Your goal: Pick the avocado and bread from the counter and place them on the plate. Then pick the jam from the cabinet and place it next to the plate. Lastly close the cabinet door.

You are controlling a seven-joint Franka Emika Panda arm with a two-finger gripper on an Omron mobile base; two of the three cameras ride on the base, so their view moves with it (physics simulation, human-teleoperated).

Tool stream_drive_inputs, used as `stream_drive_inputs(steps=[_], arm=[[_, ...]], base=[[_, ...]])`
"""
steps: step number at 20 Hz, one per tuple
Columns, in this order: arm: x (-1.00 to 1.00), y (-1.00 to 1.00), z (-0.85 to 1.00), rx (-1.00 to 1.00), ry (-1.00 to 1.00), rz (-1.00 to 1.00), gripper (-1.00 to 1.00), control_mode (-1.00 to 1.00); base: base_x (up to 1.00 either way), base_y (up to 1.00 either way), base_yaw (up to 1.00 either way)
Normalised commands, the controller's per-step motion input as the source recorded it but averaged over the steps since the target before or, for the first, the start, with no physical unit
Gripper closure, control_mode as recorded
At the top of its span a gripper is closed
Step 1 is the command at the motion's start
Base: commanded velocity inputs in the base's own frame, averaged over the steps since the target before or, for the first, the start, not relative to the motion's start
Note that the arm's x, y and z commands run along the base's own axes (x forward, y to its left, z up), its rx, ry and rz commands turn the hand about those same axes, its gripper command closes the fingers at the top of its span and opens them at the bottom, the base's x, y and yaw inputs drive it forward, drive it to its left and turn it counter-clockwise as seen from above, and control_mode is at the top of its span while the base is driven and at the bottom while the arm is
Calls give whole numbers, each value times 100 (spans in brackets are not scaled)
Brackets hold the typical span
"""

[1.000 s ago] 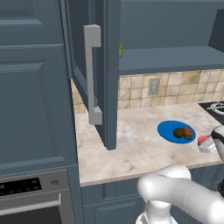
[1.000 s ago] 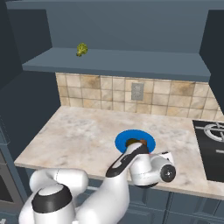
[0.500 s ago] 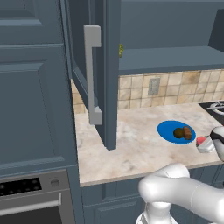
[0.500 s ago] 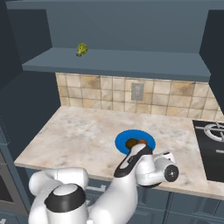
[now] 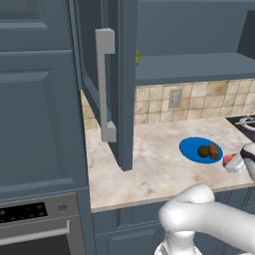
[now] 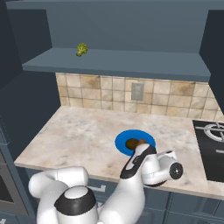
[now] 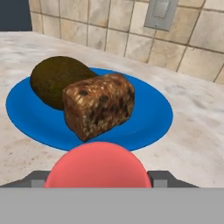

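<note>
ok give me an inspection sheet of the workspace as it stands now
surface: beige marbled counter, tan tiled backsplash behind.
job's things: avocado and bread lie touching on the blue plate; red jam sits between the end effector's fingers, just off the plate's near rim.
cabinet: cabinet door stands open, shelf exposed.
clutter: small yellow-green object on the cabinet shelf; too small to identify.
end effector: end effector low over the counter beside the plate, around the jam; whether it grips or has let go, cannot tell.
cables: nothing seen.
surroundings: wall outlet on the backsplash, stove burner at the counter's end, oven below.
</note>
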Motion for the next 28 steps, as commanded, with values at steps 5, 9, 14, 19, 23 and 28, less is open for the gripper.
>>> stream_drive_inputs(steps=[5, 9, 14, 19, 23, 28], arm=[[4, -8, -24, 0, 0, 3, 100, -100], [0, -4, -16, 0, 0, 2, -100, -100], [0, -19, -6, 0, 0, 0, -100, -100], [0, -11, -1, 0, 0, 0, -100, -100], [-7, -7, -5, 0, 0, 0, -100, -100], [-15, 0, -5, 0, 1, 0, -100, -100]], base=[[0, 0, 0], [0, 0, 0], [0, 0, 0], [0, 0, 0], [0, 0, 0], [0, 0, 0]])
